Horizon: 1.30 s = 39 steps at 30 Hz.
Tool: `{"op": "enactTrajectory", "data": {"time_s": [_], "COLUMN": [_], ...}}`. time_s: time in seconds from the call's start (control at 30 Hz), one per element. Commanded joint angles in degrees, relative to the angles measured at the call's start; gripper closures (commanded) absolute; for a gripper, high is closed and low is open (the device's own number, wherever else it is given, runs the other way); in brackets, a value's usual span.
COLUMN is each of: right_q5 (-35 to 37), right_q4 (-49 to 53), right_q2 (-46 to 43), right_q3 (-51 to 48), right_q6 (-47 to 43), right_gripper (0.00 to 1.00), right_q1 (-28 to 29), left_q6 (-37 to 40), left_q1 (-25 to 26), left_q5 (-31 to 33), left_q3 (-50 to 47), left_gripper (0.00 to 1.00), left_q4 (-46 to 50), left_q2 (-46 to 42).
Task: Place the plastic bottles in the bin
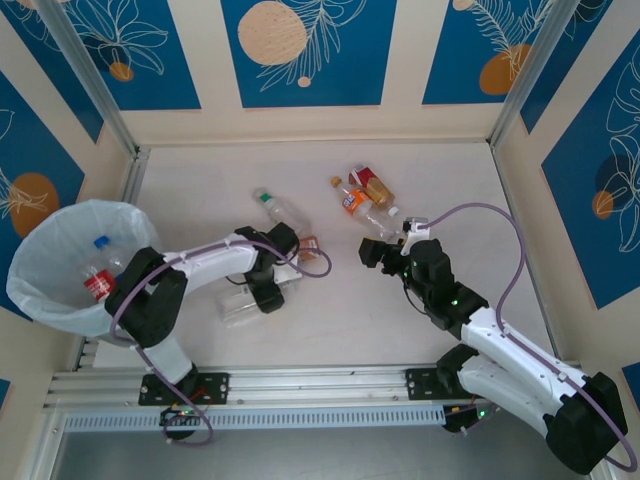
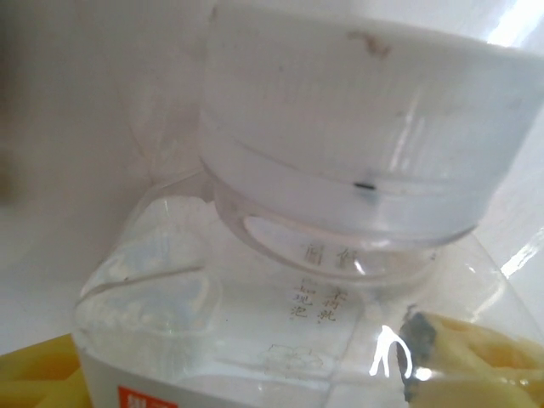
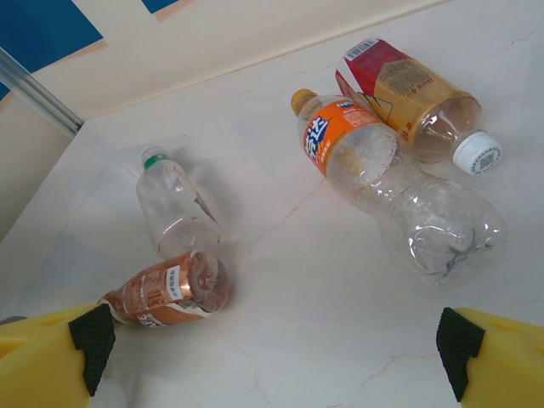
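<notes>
A clear plastic bottle (image 2: 280,280) with a wide white cap lies between the yellow fingers of my left gripper (image 2: 246,374), which is closing on its shoulders. From above, that gripper (image 1: 265,290) is low over the bottle (image 1: 232,308), right of the bin (image 1: 40,240), a round grey one with a white bag. A red-labelled bottle (image 1: 98,283) lies inside it. My right gripper (image 3: 272,357) hangs open over bare table. Beyond it lie a brown bottle (image 3: 166,293), a green-capped clear one (image 3: 174,204), an orange-labelled one (image 3: 382,183) and a red-and-gold one (image 3: 416,102).
Cream walls with blue panels close the table at the back and on both sides (image 1: 320,120). A metal rail (image 1: 300,385) runs along the near edge. The right arm's purple cable (image 1: 510,260) loops over the right of the table.
</notes>
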<state>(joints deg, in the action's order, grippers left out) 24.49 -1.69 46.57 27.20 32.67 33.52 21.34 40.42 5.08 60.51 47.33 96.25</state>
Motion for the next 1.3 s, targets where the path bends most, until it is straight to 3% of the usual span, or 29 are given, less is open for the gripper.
{"op": "enactTrajectory", "data": {"time_s": [0.0,0.27,0.47,0.73,0.8,1.0,1.27], "right_q5": [1.5,0.9,-0.4,-0.8,-0.9,-2.4,-13.8], "right_q4": [-0.1,-0.2,-1.4,-1.8,-2.0,-3.0,-9.7], "right_q2": [-0.9,-0.9,-0.8,-0.6,-0.5,-0.4,0.1], "right_q3": [-0.6,-0.6,-1.0,-0.8,-0.8,-1.0,-1.6], "right_q6": [1.1,0.9,0.4,0.6,0.6,-0.6,-4.6], "right_gripper": [0.0,0.0,0.01,0.0,0.0,0.01,0.0], "right_q1": [-0.3,-0.4,-0.3,-0.4,-0.5,-0.5,-0.2], "left_q6": [-0.7,-1.5,-2.4,-3.3,-3.5,-4.9,-6.7], "left_q1": [0.4,0.5,0.5,0.5,0.4,0.4,-0.1], "left_q5": [-2.3,-4.0,-4.1,-6.0,-6.8,-7.5,-8.8], "left_q3": [0.7,1.6,2.1,1.9,1.7,1.1,-0.8], "left_gripper": [0.37,0.46,0.59,0.86,1.0,1.0,1.0], "left_q4": [-1.6,-2.1,-3.3,-6.4,-6.9,-9.1,-15.2], "left_q2": [-2.9,-5.1,-6.5,-10.5,-11.5,-15.0,-21.8]}}
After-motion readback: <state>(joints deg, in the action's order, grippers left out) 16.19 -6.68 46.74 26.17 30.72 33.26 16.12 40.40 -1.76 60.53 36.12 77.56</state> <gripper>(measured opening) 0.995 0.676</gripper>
